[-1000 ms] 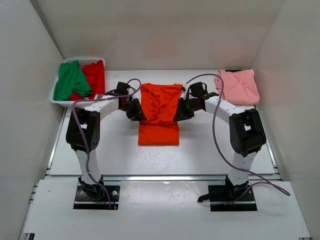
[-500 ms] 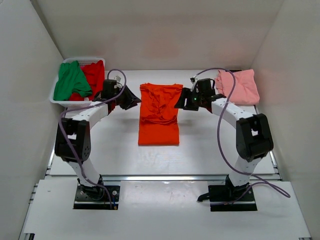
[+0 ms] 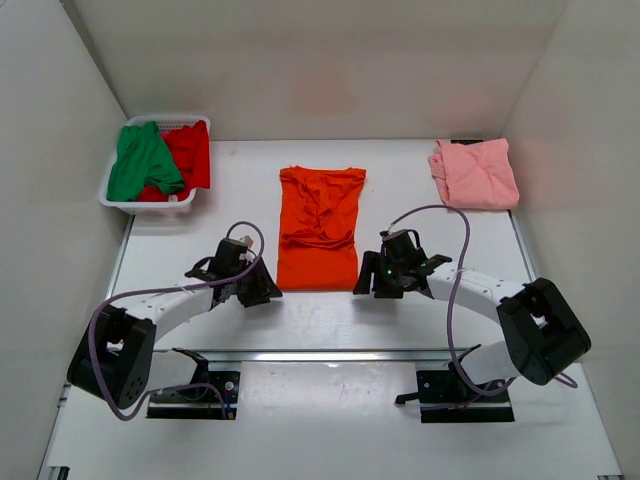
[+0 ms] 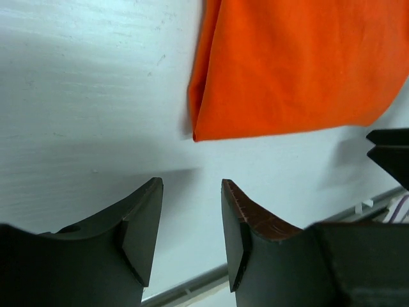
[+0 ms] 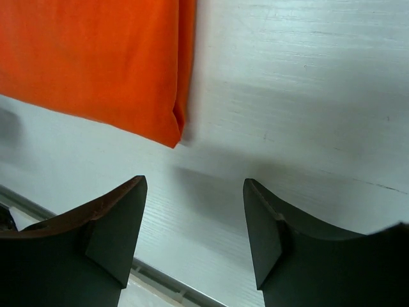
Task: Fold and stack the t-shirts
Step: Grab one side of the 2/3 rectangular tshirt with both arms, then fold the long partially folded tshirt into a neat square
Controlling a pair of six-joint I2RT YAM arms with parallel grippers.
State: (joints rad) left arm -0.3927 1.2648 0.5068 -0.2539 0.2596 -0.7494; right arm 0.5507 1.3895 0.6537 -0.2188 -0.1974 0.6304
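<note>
The left arm (image 3: 160, 305) is folded low, its elbow pushed out toward the near left and its forearm reaching right and slightly far. The left tool (image 3: 262, 290) at its end points inward toward the centre. The right arm (image 3: 485, 290) mirrors this pose, with its elbow out to the near right and its forearm running left. The right tool (image 3: 366, 282) faces the left one, and the two are well apart. In the left wrist view, the left tool's dark fingers (image 4: 142, 224) stand parted with a narrow gap. The right tool's fingers (image 5: 115, 224) stand parted wider. Neither tool grips anything.
</note>
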